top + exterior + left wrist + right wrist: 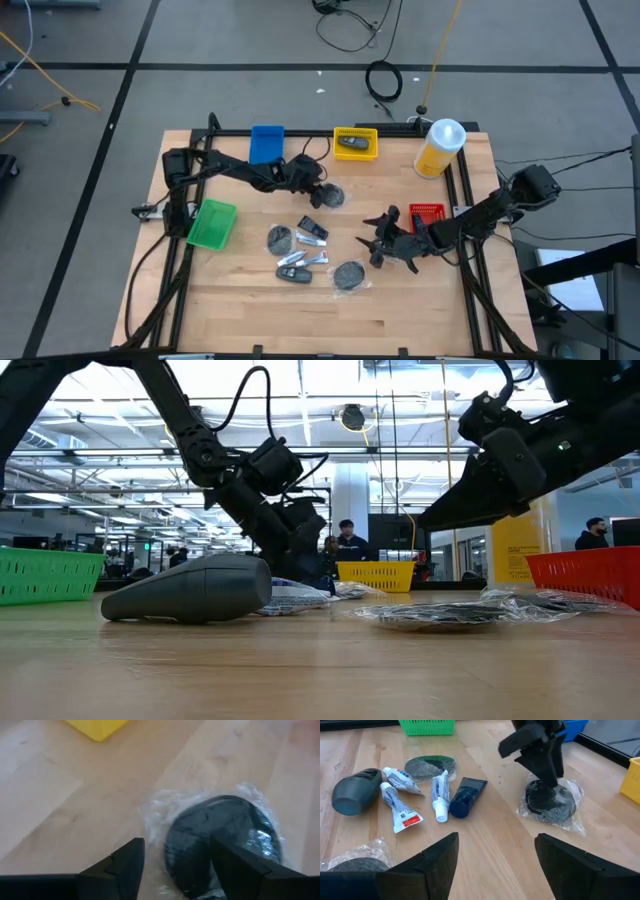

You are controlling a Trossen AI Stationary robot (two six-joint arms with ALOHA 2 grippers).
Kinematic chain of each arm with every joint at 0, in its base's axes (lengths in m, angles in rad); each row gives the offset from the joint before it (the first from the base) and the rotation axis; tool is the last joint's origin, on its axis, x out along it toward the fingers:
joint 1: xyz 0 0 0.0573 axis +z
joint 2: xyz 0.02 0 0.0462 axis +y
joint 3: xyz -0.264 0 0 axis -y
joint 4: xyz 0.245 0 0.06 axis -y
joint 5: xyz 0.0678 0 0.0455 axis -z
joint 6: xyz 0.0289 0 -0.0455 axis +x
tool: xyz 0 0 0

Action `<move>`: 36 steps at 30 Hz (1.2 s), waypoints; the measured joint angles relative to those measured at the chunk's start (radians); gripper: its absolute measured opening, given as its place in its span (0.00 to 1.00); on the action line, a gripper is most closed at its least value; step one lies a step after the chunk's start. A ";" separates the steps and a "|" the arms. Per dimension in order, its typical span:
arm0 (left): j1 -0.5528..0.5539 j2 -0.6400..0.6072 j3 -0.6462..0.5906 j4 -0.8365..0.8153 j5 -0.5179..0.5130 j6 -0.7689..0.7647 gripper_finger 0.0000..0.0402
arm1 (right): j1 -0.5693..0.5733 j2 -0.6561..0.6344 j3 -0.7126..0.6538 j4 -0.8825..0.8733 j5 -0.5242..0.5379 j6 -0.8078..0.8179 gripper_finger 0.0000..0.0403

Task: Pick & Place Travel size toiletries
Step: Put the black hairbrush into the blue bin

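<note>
Your left gripper angles down onto a wrapped grey disc near the yellow tray, fingers straddling it, grip uncertain. Your right gripper hovers partly open beside the tabletop pile.

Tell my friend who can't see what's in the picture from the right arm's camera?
The left gripper presses down on a wrapped dark disc on the wooden table. Beside it lie three white tubes, a dark tube, a grey bottle and two more wrapped discs.
</note>
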 joint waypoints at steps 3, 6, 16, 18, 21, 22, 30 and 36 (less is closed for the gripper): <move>0.007 0.008 0.000 0.001 0.010 0.000 0.43 | -0.007 0.000 0.000 0.000 0.000 0.000 0.63; 0.012 0.015 0.000 -0.002 0.012 0.011 0.32 | -0.008 0.000 0.000 0.000 0.000 0.000 0.63; 0.010 0.010 0.000 0.014 0.041 0.061 0.03 | -0.008 0.000 0.000 0.000 -0.002 0.014 0.63; 0.004 0.003 -0.001 0.031 0.035 0.079 0.01 | -0.008 0.000 0.000 -0.005 -0.004 0.034 0.63; -0.018 -0.040 -0.002 0.049 0.027 0.105 0.01 | -0.009 0.000 0.000 -0.037 -0.004 0.100 0.63; -0.029 -0.055 0.000 0.060 0.025 0.127 0.01 | -0.012 0.000 0.000 -0.047 -0.005 0.128 0.63; -0.169 -0.162 0.000 0.121 -0.007 0.367 0.01 | -0.062 0.000 -0.096 0.016 -0.002 0.231 0.63; -0.268 -0.211 -0.001 0.119 -0.072 0.460 0.01 | -0.079 0.000 -0.156 0.177 -0.004 0.070 0.63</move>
